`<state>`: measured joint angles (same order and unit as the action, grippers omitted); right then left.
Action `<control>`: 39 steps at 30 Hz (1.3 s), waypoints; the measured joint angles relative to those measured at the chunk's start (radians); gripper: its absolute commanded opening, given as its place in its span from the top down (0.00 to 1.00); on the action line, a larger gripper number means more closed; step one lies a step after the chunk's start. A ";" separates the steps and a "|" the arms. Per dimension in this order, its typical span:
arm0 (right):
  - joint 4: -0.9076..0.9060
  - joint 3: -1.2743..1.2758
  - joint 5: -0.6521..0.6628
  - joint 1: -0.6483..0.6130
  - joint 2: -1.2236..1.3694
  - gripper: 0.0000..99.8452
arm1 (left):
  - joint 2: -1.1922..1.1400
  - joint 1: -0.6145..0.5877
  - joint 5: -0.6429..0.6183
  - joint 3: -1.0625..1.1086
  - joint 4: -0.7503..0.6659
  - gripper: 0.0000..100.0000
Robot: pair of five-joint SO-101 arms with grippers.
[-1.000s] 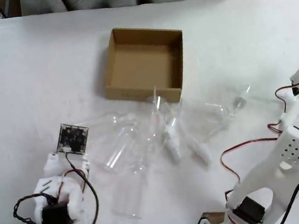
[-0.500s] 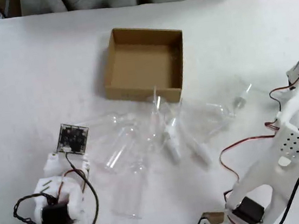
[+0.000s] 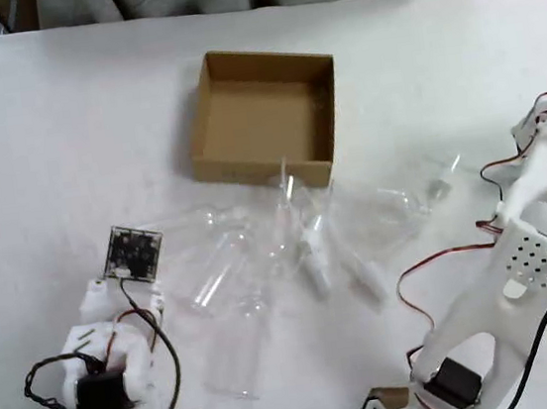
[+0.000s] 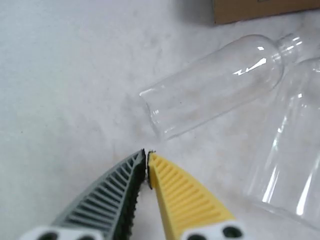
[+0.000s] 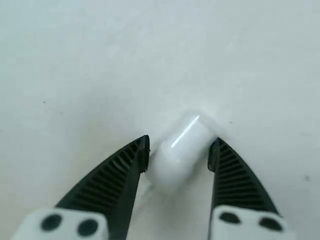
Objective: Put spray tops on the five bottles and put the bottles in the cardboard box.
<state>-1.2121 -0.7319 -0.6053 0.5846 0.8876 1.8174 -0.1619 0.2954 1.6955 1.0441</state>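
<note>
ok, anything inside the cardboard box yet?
Nothing visible: the cardboard box shows a bare brown floor. Its near wall hides a strip of floor behind it. The clear bottles lie on the table outside.

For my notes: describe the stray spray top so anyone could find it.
Start at the box; bottles lie scattered before it. The spray top is the rightmost piece of that scatter, a small white cap with a thin tube, nearest the right arm.

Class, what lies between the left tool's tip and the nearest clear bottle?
Only bare table separates the left tool from that bottle, as the left wrist view shows.
</note>
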 measured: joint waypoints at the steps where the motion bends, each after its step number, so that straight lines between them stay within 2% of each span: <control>1: 0.000 0.002 0.000 0.002 0.000 0.99 | 0.000 0.000 0.000 0.000 0.000 0.98; 3: 0.002 0.002 0.018 0.002 0.000 0.97 | 0.000 0.000 0.000 0.000 0.000 0.98; 8: -0.025 -0.011 0.183 0.012 0.002 0.98 | 0.000 0.000 0.000 0.000 0.000 0.98; 15: -0.170 -0.210 0.203 0.106 -0.061 0.98 | 0.000 0.000 0.000 0.000 0.000 0.98; 22: -0.344 -0.443 0.233 0.143 -0.130 0.98 | 0.000 0.000 0.000 0.000 0.000 0.98; 25: -0.460 -0.506 0.368 0.141 -0.150 0.98 | 0.000 0.000 0.000 0.000 0.000 0.98; 29: -0.485 -0.470 0.588 0.132 -0.180 0.98 | 0.000 0.000 0.000 0.000 0.000 0.98; 36: -0.486 -0.132 1.008 0.123 -0.230 0.98 | 0.000 0.000 0.000 0.000 0.000 0.98; 39: -0.486 -0.006 1.080 0.110 -0.252 0.98 | 0.000 0.000 0.000 0.000 0.000 0.98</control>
<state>-1.6985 -0.7380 0.4749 0.6951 0.6360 1.8174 -0.1619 0.2954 1.6955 1.0441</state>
